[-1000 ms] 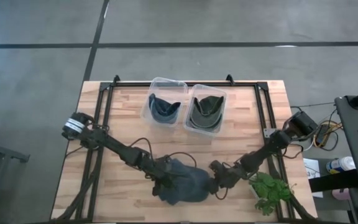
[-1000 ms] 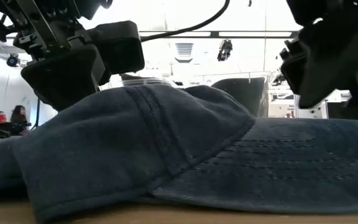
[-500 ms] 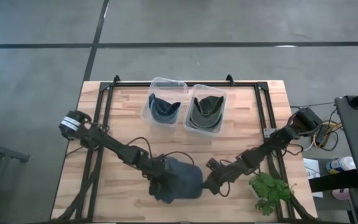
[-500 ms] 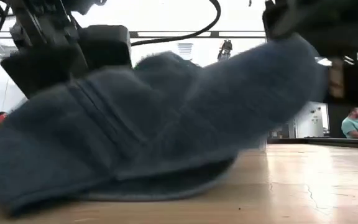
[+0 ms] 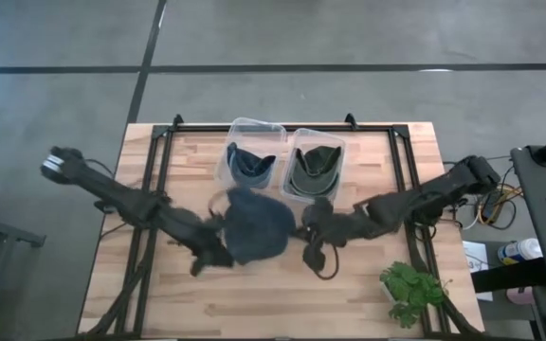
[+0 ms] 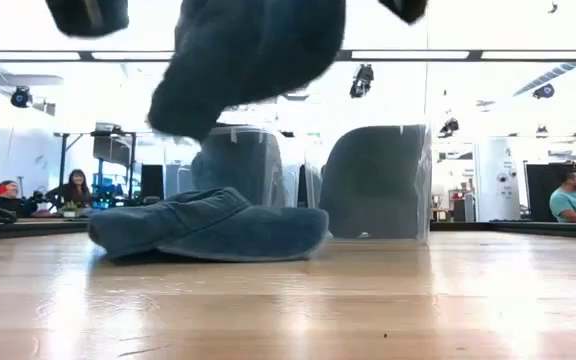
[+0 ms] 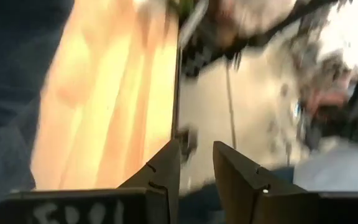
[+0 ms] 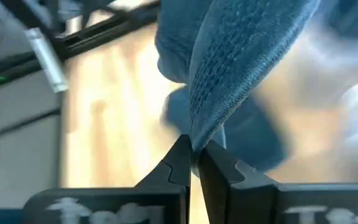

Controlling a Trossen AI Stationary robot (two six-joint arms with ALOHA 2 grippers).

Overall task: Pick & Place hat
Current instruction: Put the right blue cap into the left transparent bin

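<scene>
A blue denim hat hangs over the middle of the table, high in the low view. My right gripper is at its right edge and is shut on it. My left gripper stands just left of the hat. Its fingers are a little apart with nothing between them, so it is open. In the low view a second blue hat lies flat on the table under the hanging one. My right gripper pinches the hat's stitched brim edge between its two fingertips. It comes at the hat from the table's right side. The hat is lifted clear of the table and its crown hangs away from the fingers.
Two clear bins stand at the far middle, the left one holding a blue hat and the right one a dark green hat. A green plant sits at the near right corner. People sit in the room beyond the table.
My right gripper has shut on the hat's brim, then risen and gone toward the far edge, lifting the hat clear from the near middle of the table. My left arm has swung up and toward the far left alongside the hat.
</scene>
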